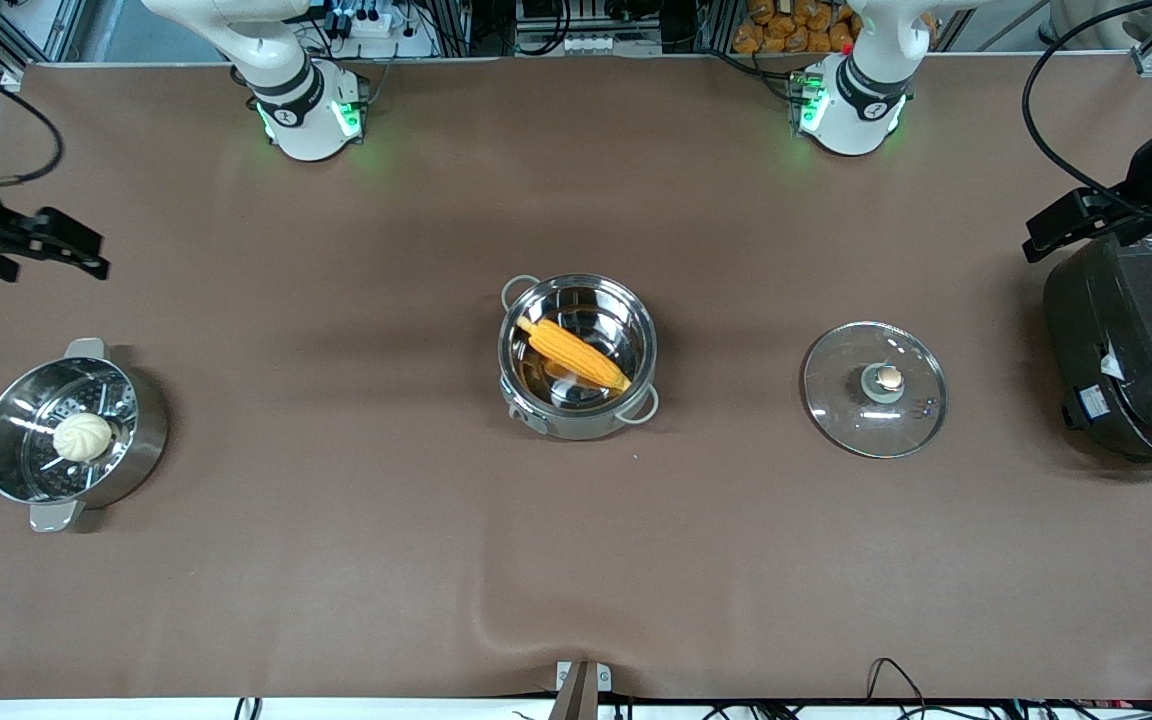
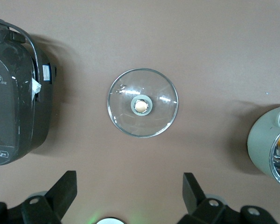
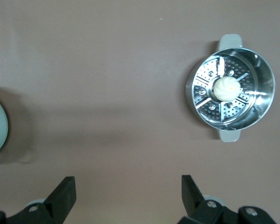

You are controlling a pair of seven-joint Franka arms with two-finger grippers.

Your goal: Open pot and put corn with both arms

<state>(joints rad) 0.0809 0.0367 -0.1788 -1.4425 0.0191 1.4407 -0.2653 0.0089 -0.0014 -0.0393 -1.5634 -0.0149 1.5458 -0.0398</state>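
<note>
The steel pot [image 1: 568, 422] stands open in the middle of the table. The yellow-orange corn [image 1: 574, 354] lies slanted inside it. The clear glass lid [image 1: 874, 389] with its tan knob lies flat on the table beside the pot, toward the left arm's end. My left gripper [image 1: 1071, 225] is open and empty, raised beside the rice cooker. My right gripper [image 1: 71, 250] is open and empty, raised at the right arm's end. The left wrist view shows the lid [image 2: 143, 103], the pot's wall [image 2: 261, 144] and open fingers [image 2: 63, 189]. The right wrist view shows open fingers [image 3: 63, 191].
A big black rice cooker [image 1: 1126, 350] stands at the left arm's end of the table. A steel steamer pot [image 1: 141, 440] with a white bun [image 1: 83, 437] stands at the right arm's end; it also shows in the right wrist view [image 3: 266, 88].
</note>
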